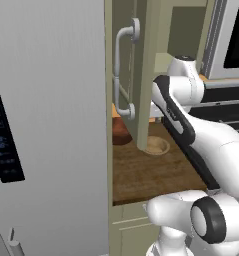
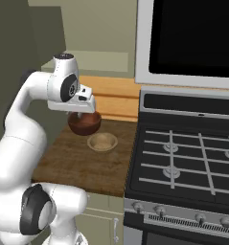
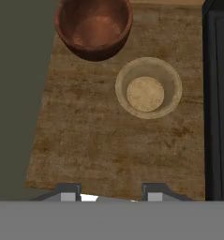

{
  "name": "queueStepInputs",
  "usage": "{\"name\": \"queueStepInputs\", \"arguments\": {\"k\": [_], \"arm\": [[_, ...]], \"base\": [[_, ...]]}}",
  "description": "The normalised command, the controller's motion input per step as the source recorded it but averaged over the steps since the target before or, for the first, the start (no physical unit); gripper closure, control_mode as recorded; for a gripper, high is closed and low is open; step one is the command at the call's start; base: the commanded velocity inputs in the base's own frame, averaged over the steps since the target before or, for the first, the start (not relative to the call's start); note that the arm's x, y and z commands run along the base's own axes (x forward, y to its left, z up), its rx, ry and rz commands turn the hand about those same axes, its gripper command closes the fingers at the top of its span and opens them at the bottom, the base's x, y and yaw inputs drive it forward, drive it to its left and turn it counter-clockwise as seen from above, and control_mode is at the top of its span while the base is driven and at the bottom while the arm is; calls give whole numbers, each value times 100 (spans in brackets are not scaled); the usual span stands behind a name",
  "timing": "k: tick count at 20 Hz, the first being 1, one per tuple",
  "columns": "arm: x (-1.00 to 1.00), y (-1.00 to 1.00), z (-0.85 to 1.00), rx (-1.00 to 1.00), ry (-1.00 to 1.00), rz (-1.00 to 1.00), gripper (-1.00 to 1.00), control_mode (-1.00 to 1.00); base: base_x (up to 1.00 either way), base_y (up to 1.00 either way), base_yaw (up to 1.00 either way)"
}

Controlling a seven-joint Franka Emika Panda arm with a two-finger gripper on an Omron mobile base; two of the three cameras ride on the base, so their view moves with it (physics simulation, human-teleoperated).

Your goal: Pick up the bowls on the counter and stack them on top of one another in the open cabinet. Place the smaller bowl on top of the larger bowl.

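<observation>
The larger bowl (image 3: 94,28), dark reddish-brown, sits on the wood counter (image 3: 94,140) near its back. Just beside it toward the stove lies the smaller bowl (image 3: 148,87), light tan and shallow. Both stand upright and apart. My gripper (image 3: 111,194) hangs above the counter, open, with nothing between its fingers. In the right base view the hand hovers over the larger bowl (image 2: 85,124), with the smaller bowl (image 2: 102,142) in front of it. The open cabinet's door (image 1: 143,75) with its white bar handle (image 1: 122,75) hides part of the larger bowl (image 1: 120,134); the smaller bowl (image 1: 157,145) shows past it.
A black stove (image 2: 183,158) borders the counter on the right, with a microwave (image 2: 188,38) above it. The grey fridge (image 1: 46,125) stands at the left. The cabinet door hangs over the counter's left side. Bare wood lies in front of the bowls.
</observation>
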Motion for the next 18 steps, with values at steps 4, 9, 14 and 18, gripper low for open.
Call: {"name": "queueStepInputs", "arguments": {"k": [4, 9, 14, 18], "arm": [[-54, 0, -5, 0, -5, 0, -100, -100], [-99, -20, -4, 2, -6, -5, -100, -100], [-54, -44, -28, 22, -3, -21, -100, -100], [-10, -27, -34, 23, -5, -19, -100, -100]], "base": [[0, 0, 0], [0, 0, 0], [0, 0, 0], [0, 0, 0]]}}
